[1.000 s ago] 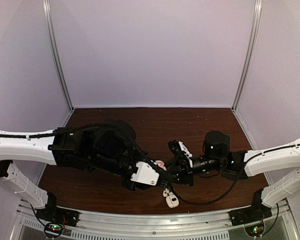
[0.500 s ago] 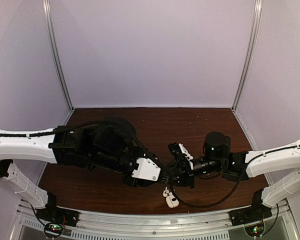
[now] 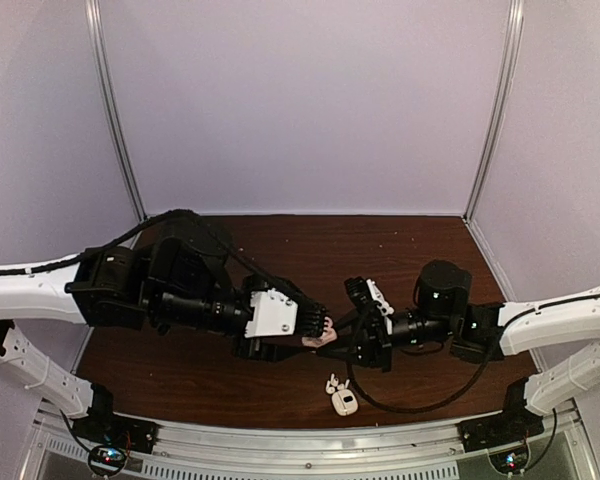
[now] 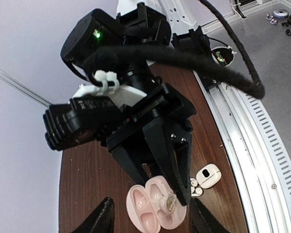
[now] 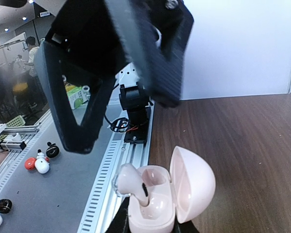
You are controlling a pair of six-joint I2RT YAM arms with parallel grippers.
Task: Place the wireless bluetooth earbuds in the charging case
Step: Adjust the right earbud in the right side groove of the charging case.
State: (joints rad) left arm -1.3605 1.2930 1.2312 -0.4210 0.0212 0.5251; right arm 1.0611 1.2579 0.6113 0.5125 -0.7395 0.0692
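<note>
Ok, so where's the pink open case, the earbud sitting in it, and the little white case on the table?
pink open case [image 5: 194, 184], right wrist view, inside of its raised lid.
earbud [image 5: 128, 177], right wrist view, its rounded head.
white case [image 4: 209, 178], left wrist view, its top face.

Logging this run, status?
Left gripper open, flanking pink case. Right gripper shut on it, lid open, pale earbud inside. White case and white earbuds on table, untouched.

Left hand [image 3: 323, 326], right hand [image 3: 340, 338] at pink case [image 3: 316, 341], white case [image 3: 346, 403] nearby
</note>
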